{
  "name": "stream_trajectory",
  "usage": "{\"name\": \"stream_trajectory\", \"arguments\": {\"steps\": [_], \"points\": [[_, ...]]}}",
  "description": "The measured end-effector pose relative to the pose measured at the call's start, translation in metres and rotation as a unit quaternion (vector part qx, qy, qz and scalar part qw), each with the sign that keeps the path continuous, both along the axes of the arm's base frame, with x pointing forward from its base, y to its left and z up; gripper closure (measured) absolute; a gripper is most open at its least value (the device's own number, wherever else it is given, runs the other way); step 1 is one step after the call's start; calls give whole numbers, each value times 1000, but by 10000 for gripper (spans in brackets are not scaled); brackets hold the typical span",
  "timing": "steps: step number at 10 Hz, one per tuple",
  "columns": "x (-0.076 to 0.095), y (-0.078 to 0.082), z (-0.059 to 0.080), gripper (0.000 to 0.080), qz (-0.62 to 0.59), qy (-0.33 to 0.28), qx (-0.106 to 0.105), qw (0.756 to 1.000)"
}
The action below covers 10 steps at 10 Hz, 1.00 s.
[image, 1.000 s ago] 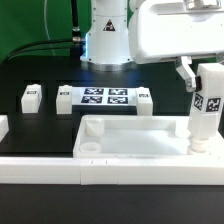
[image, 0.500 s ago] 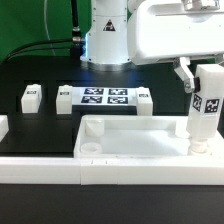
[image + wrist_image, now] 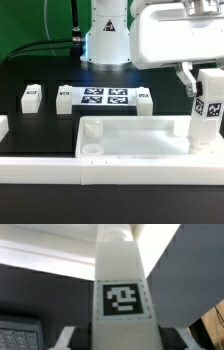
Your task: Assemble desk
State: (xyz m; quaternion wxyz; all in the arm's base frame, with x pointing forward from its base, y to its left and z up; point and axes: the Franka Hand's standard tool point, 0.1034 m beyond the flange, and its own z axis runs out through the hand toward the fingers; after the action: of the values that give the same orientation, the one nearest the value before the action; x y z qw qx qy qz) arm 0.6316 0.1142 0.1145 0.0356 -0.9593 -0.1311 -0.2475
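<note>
The fingers [image 3: 186,77] are gripping one white leg [image 3: 207,112] by its upper part and holding it upright. They are standing partly closed, no wider than the leg's own width, with the tagged face showing between them in the wrist view [image 3: 122,297]. The leg's lower end is sitting inside the tabletop [image 3: 135,141] at the end toward the exterior view's right. Whether it is seated in a corner socket cannot be told from these views. The tabletop is lying near the front edge of the surface [image 3: 40,125], close behind the long rail [image 3: 100,170]. Three other legs [image 3: 30,97] are lying toward the back edge, two to one side of the marker board [image 3: 105,97] and one to the other. In judgement, the leg is behaving as a light, stiff plastic piece with smooth, possibly slippery faces. Taking it across two flat sides near the top is looking sound, since that is leaving the lower end free for the socket. The tabletop is appearing rigid but light enough to shift under a push.
</note>
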Motion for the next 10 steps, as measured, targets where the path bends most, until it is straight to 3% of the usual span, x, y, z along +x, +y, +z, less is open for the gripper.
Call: {"name": "stream_trajectory", "arguments": {"steps": [9, 10], "points": [[2, -2, -7, 511, -4, -24, 2, 1000], [2, -2, -7, 442, -5, -24, 2, 1000]]}}
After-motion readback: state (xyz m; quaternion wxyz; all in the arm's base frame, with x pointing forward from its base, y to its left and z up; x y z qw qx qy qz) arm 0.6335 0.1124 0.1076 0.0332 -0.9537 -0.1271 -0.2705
